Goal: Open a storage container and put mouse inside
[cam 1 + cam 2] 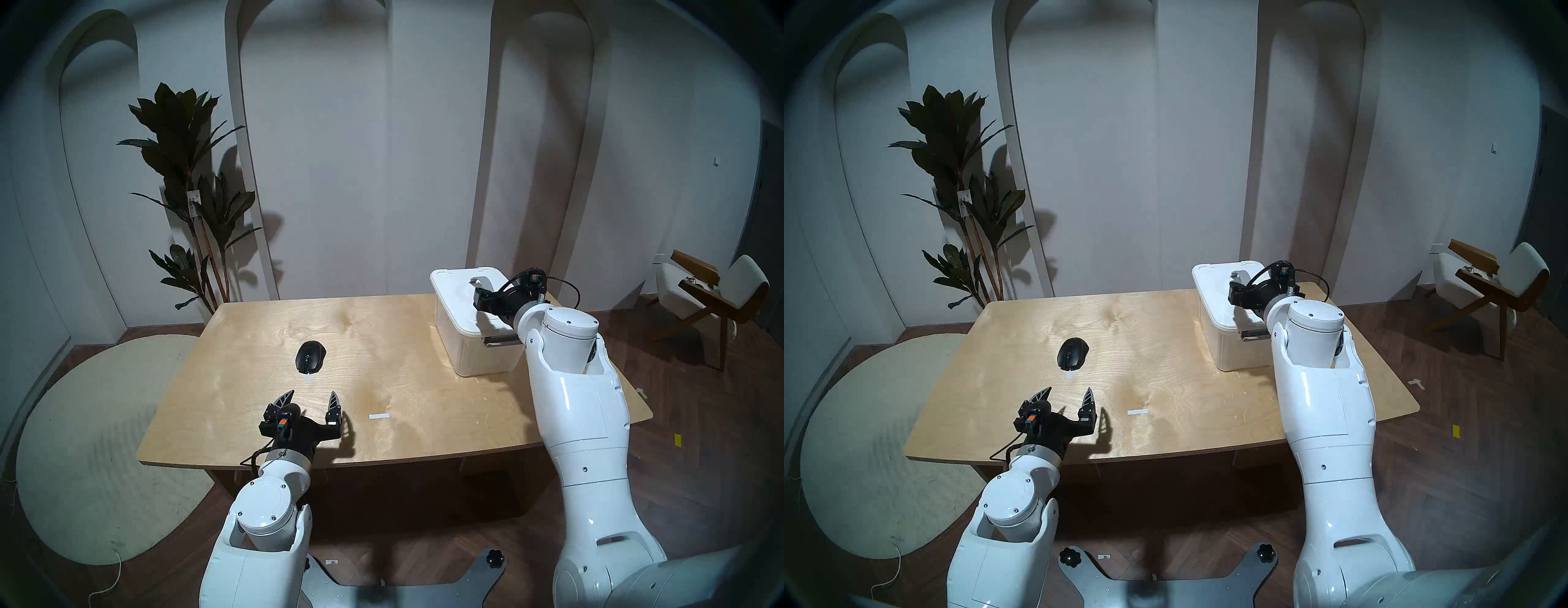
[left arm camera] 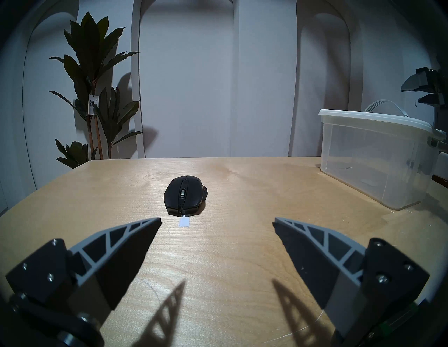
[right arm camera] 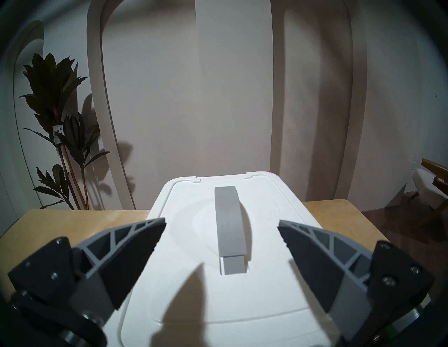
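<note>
Though lidded, storage container [image 1: 475, 352] (contents unclear)

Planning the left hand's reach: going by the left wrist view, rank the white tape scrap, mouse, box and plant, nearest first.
1. White tape scrap, just ahead of the left hand.
2. Mouse, right behind the scrap.
3. Box, far right on the table.
4. Plant, beyond the table, left.

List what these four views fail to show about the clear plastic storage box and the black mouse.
- Clear plastic storage box: near grey latch half hidden by the right arm, head views.
- Far latch: behind the white lid, right wrist view.
- Glossy black mouse: underside and rear hidden, left wrist view.
</note>
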### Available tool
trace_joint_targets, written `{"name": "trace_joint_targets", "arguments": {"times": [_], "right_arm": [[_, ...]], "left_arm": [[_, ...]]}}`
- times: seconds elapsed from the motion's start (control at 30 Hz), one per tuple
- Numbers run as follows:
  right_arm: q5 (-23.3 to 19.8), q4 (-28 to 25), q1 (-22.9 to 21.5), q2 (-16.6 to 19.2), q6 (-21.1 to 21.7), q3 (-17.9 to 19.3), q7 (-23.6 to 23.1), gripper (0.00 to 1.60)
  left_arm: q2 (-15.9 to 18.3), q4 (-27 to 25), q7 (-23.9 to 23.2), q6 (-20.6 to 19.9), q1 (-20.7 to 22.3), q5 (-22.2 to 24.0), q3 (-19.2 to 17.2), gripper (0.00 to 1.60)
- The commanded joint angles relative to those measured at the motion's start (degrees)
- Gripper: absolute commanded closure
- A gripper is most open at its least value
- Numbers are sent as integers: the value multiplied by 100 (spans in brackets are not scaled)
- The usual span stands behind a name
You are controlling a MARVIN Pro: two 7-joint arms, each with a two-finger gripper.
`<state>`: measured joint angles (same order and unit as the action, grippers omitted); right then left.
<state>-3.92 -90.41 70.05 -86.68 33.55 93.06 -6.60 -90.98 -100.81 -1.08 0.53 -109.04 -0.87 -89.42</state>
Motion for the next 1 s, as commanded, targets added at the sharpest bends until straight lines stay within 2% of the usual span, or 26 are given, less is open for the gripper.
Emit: {"name": "trace_joint_targets", "arguments": {"times": [0.0, 0.13, 0.17, 0.47, 0.6, 0.67, 0.83, 0.87, 0.9, 0.93, 0.97], "right_arm": [[5, 183, -634, -194, 186, 78, 407, 0], [-69, 612, -911, -157, 315, 125, 492, 0], [-82, 607, -864, -112, 265, 107, 488, 0], [-48, 1555, -1378, 304, -8, -280, -135, 0], [-44, 1826, -1509, 302, -75, -294, -158, 0], [-9, 1952, -1551, 236, -166, -279, -11, 0], [-12, 2186, -1632, 260, -282, -335, -108, 0], [4, 2200, -1625, 255, -342, -342, -92, 35], [13, 2211, -1615, 271, -394, -362, -122, 122], [44, 2186, -1583, 293, -436, -403, -149, 156], [65, 2161, -1551, 305, -476, -435, -161, 160]], "left_arm": [[-17, -122, 13, 26, 30, 2, 5, 0], [-19, -125, 14, 25, 28, 0, 4, 0], [-20, -125, 14, 25, 28, 0, 4, 0], [-24, -130, 13, 23, 25, -3, 2, 0], [-26, -133, 13, 21, 24, -5, 1, 0], [-28, -134, 13, 21, 23, -6, 0, 0], [-30, -136, 12, 19, 22, -8, -1, 0], [-31, -136, 12, 19, 22, -9, -2, 0], [-32, -137, 11, 19, 22, -9, -2, 0], [-32, -137, 11, 19, 21, -10, -2, 0], [-33, -138, 11, 18, 21, -10, -3, 0]]}}
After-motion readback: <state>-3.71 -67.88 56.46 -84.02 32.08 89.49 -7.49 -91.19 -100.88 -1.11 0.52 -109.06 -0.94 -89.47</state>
